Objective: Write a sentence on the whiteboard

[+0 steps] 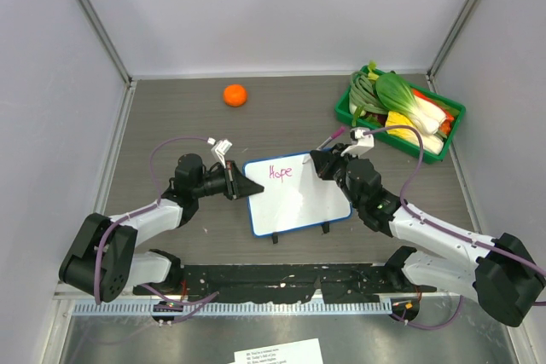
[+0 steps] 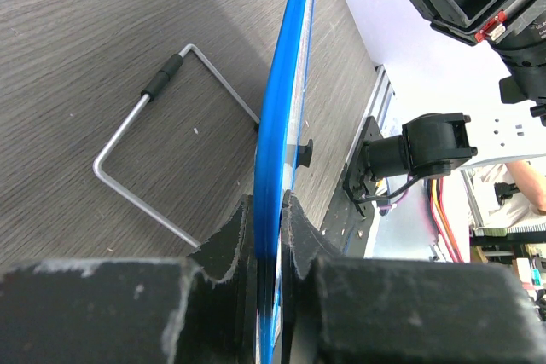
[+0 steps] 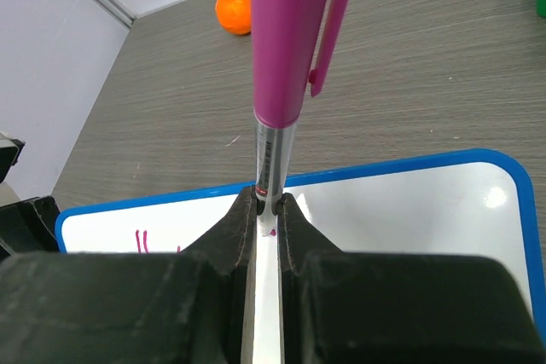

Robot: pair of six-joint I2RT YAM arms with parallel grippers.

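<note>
Closest thing in your right wrist cam: the right gripper (image 3: 266, 210) has its jaws squeezed down narrow on the barrel of the marker (image 3: 294, 40), gripping near the tip, with the pink cap pointing away from the fingers. Under it is the whiteboard (image 3: 409, 202), and there's a tiny pink dot on the white right between the fingers. Can't tell if the tip is actually touching the surface.

Your left gripper (image 2: 271, 228) is clamped tight too, pinching the board's blue frame along its left edge, one finger on each face. A bent wire stand (image 2: 136, 151) lies on the table (image 2: 85, 23) just beside the board's back side.

From the top cam, the board sits mid-table between your two arms, turned a bit at an angle. The sentence (image 1: 281, 172) is just "Hope" in pink, up in the top left corner, and the marker's tip is right next to the last letter.

An orange (image 1: 235, 95) is at the back, well apart from the board, and a green tray (image 1: 343, 108) of vegetables (image 1: 409, 112) sits at the back right.
</note>
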